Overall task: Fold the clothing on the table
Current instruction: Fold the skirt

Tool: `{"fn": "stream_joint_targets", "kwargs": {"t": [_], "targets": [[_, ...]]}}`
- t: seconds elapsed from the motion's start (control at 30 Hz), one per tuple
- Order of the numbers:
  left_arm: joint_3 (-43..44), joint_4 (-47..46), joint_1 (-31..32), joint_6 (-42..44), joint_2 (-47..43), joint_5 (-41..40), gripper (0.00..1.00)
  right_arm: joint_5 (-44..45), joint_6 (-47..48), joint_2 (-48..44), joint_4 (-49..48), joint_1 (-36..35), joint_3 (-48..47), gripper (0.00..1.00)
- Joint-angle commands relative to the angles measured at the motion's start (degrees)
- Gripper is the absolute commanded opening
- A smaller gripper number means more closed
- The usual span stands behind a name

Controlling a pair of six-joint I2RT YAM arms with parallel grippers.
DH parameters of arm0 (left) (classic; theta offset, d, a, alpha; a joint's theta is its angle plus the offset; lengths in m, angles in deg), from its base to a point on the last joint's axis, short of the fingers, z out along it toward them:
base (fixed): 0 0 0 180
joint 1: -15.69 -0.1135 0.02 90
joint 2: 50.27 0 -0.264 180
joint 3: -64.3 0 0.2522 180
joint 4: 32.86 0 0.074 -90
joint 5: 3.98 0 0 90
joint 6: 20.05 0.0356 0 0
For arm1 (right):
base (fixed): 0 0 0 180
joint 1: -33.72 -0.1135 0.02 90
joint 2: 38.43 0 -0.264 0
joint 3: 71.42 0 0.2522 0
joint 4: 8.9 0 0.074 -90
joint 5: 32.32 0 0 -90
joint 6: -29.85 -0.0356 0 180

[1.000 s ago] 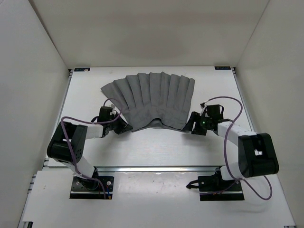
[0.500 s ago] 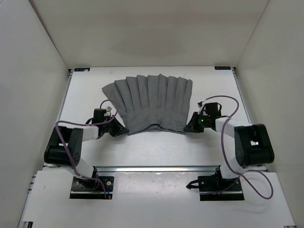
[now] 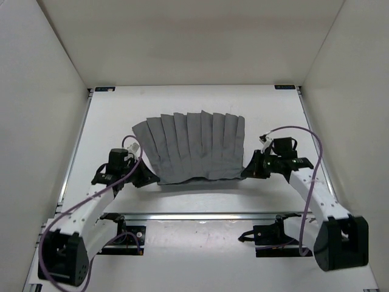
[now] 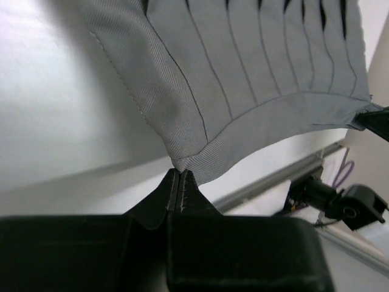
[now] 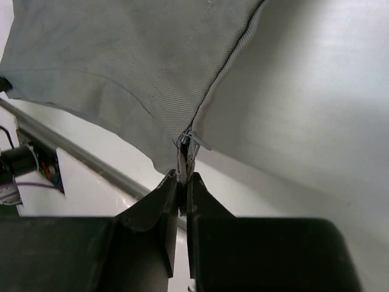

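The clothing [image 3: 194, 145], a dark grey pleated skirt, hangs stretched between my two grippers with its near waist edge lifted off the table [image 3: 188, 191]; a shadow lies beneath it. My left gripper [image 3: 148, 177] is shut on the skirt's near left corner; in the left wrist view its tips [image 4: 180, 173] pinch the waistband of the clothing [image 4: 243, 73]. My right gripper [image 3: 247, 171] is shut on the near right corner; in the right wrist view its tips [image 5: 182, 176] clamp the seam end of the clothing [image 5: 121, 61].
A metal rail [image 3: 200, 215] runs along the table's near edge, with both arm bases bolted below it. White enclosure walls [image 3: 42, 121] stand on the left, right and back. A purple cable [image 3: 304, 135] loops over the right arm.
Both arms pulled back toward the near edge and lifted, raising the skirt's near edge off the table. The right gripper closed on its corner; the left stayed shut.
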Motion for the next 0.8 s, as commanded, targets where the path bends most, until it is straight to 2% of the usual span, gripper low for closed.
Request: {"fn": "stream_joint_targets", "kwargs": {"t": [0.0,0.2,0.3,0.37,0.47,0.57,0.73,0.77], "targets": [[-1.4,8.2,1.4,-1.2,-9.4,0.5,0.0,-0.7,1.0,-9.1,8.7,-0.5,1.8,0.0],[0.4,19.8,3.6,-4.8,-24.1,0.2,0.0,-4.8,2.4,-23.9,19.3,-0.2,3.1,0.0],[3.2,24.1,4.5,-9.3,-31.1,1.1,0.0,-3.6,-0.6,-29.8,23.9,-4.3,0.8,0.0],[5.0,24.2,4.6,-11.1,-32.6,1.7,0.0,-4.1,-1.5,-32.5,24.5,-6.5,-1.0,0.0],[7.5,21.6,4.4,-10.9,-30.2,-0.4,0.0,-2.9,-1.7,-30.6,22.6,-6.8,-4.1,0.0],[7.9,15.5,2.1,-9.9,-24.3,0.2,0.0,-4.9,-0.2,-25.1,18.7,-3.4,-5.3,0.0],[8.0,2.6,-3.5,-10.4,-11.2,2.9,0.0,-8.6,-2.1,-15.2,4.8,4.9,-5.7,0.0],[7.9,-3.1,-4.4,-11.6,-8.1,3.1,0.0,-11.2,-3.5,-12.5,0.8,6.6,-5.5,0.0]]}}
